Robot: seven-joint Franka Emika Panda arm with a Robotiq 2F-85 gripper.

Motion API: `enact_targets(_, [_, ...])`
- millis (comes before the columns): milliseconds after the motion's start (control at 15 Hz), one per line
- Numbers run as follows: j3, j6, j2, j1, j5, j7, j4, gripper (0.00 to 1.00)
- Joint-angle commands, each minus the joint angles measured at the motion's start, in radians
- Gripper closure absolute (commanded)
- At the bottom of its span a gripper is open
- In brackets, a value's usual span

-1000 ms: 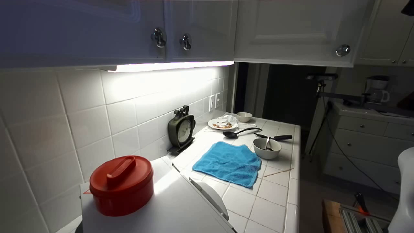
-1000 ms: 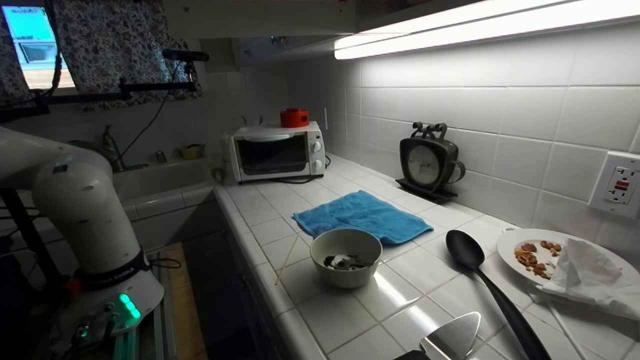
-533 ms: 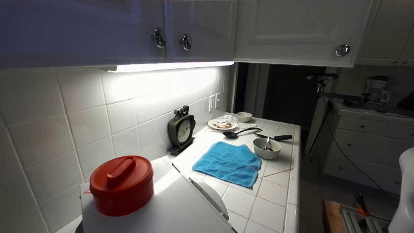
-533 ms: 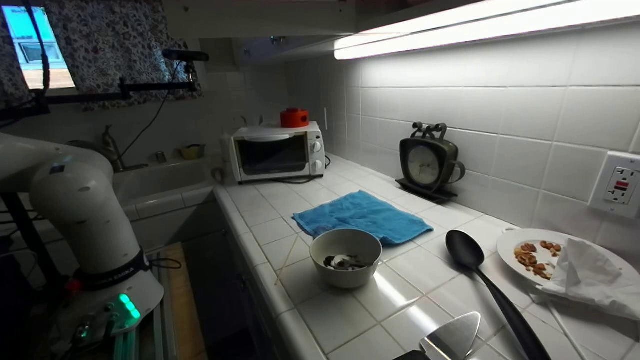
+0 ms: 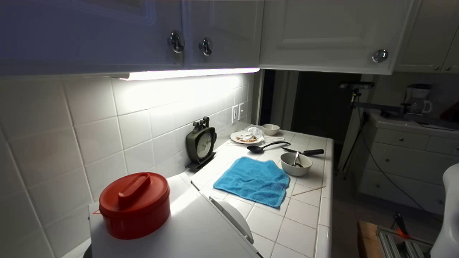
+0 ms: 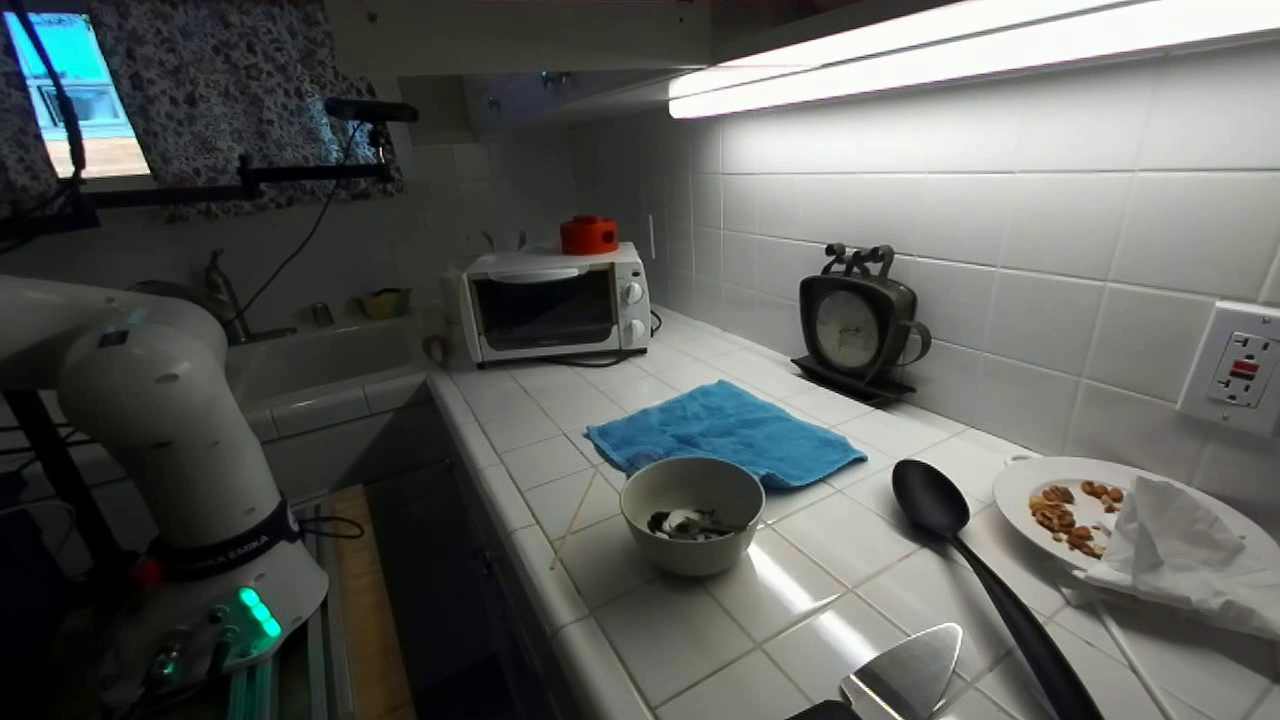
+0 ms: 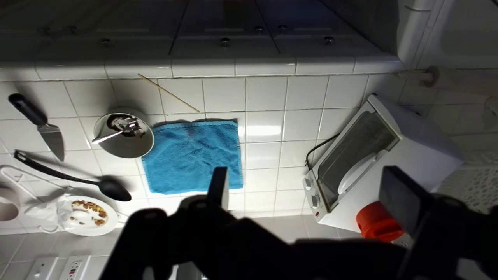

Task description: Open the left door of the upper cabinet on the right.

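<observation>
Both exterior views are dim, lit mainly by a lamp [image 5: 193,73] above the counter [image 6: 690,630] that burns the nearby wall [image 5: 200,91] to white and lays streaks of glare below. Bluish shade covers the nearest doors [image 5: 89,36], the window [image 6: 95,110] shows bright, and the floor [image 5: 348,208] lies in deep gloom. In the wrist view the gripper [image 7: 307,190] is a near-black shape with soft edges, glare patches shine on the tiles [image 7: 262,130], shadows fall beside the bowl [image 7: 124,149] and the black spoon [image 7: 114,189], and the cupboards [image 7: 221,23] along the top are murky.
</observation>
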Motion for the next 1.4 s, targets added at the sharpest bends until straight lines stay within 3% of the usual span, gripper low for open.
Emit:
enact_targets(0, [-0.044,-0.001,0.000,-0.008,-0.100,-0.102,0.008,0.00])
enact_targets(267, [-0.075,0.072,0.008,0.039,-0.198,-0.228,-0.002,0.00])
enact_targets(600, [-0.100,0.253,0.017,0.089,-0.280,-0.349,-0.033,0.00])
enact_targets(933, [-0.133,0.448,0.020,0.100,-0.234,-0.353,-0.093,0.00])
enact_targets(1333, [-0.128,0.522,0.026,0.110,-0.149,-0.337,-0.145,0.00])
